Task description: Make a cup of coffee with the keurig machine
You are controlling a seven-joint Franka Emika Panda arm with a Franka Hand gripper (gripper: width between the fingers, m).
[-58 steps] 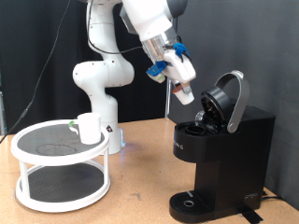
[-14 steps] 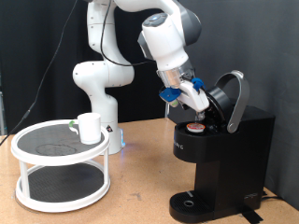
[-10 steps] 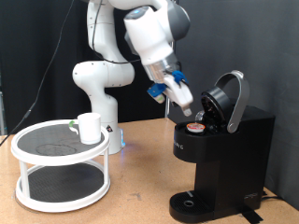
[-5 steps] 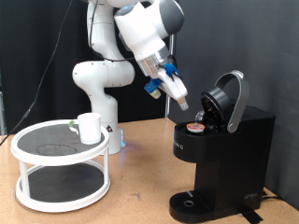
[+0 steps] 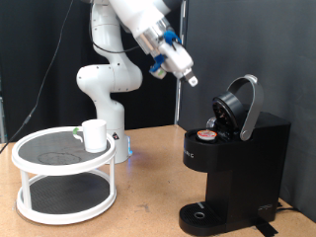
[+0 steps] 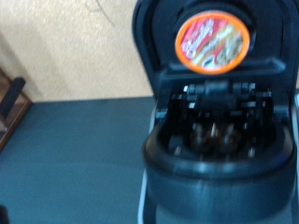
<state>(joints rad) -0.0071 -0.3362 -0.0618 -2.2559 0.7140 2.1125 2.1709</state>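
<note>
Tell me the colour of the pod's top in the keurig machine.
Orange-red with pale markings; the pod shows best in the wrist view.

The arm (image 5: 109, 59) is glossy white, built of rounded, bulbous segments with smooth shells and darker seams at the joints. Its thick base column (image 5: 111, 109) has a small dark label low down. Near the wrist sit bright blue fittings (image 5: 166, 54), and beyond them the pale claw (image 5: 191, 79) with a silvery tip.
</note>
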